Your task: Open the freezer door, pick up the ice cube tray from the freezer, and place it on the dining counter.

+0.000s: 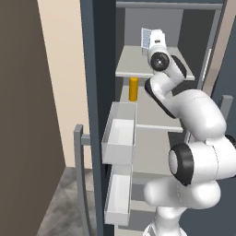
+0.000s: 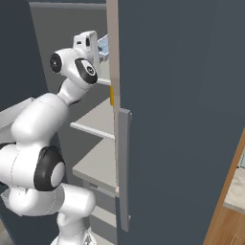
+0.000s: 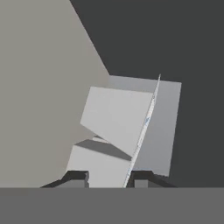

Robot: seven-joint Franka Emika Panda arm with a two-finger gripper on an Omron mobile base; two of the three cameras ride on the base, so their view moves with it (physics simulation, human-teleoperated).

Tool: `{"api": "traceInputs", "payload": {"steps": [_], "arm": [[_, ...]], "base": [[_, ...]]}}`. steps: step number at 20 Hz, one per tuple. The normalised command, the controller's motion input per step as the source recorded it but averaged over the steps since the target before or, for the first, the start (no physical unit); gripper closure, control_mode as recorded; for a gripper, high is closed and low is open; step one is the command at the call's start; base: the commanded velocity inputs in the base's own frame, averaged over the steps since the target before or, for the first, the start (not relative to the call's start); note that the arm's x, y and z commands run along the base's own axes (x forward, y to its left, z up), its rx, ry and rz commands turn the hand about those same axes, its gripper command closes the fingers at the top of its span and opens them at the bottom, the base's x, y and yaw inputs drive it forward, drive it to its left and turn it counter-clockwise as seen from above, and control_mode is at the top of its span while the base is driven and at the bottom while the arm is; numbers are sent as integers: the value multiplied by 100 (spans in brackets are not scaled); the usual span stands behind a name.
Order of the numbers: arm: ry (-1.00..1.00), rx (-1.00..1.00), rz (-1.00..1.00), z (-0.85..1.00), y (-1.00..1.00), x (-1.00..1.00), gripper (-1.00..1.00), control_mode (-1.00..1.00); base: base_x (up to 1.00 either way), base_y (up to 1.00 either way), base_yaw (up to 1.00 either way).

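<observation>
The freezer door stands swung open at the left, its white bins facing inward and its grey handle low down. Inside the freezer, the ice cube tray sits tilted above the upper shelf. My gripper reaches in at that height. In the hand view the tray shows its pale underside and thin edge. That edge runs down between my fingertips, with my gripper still open around it.
An orange cylinder stands on the shelf below. The plain slate-blue door with its handle is close on the right. A wooden cabinet side with a pale top is at the far right; I cannot tell whether it is the dining counter.
</observation>
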Motion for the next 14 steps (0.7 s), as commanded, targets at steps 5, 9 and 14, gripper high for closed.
{"api": "traceInputs", "payload": {"steps": [5, 9, 14], "arm": [[-4, -4, 0, 25, 0, -37, 100, -100], [0, -8, 0, 25, 5, -51, 100, -100], [0, -9, 0, 38, 0, -57, 100, -100]], "base": [[0, 0, 0], [0, 0, 0], [0, 0, 0]]}}
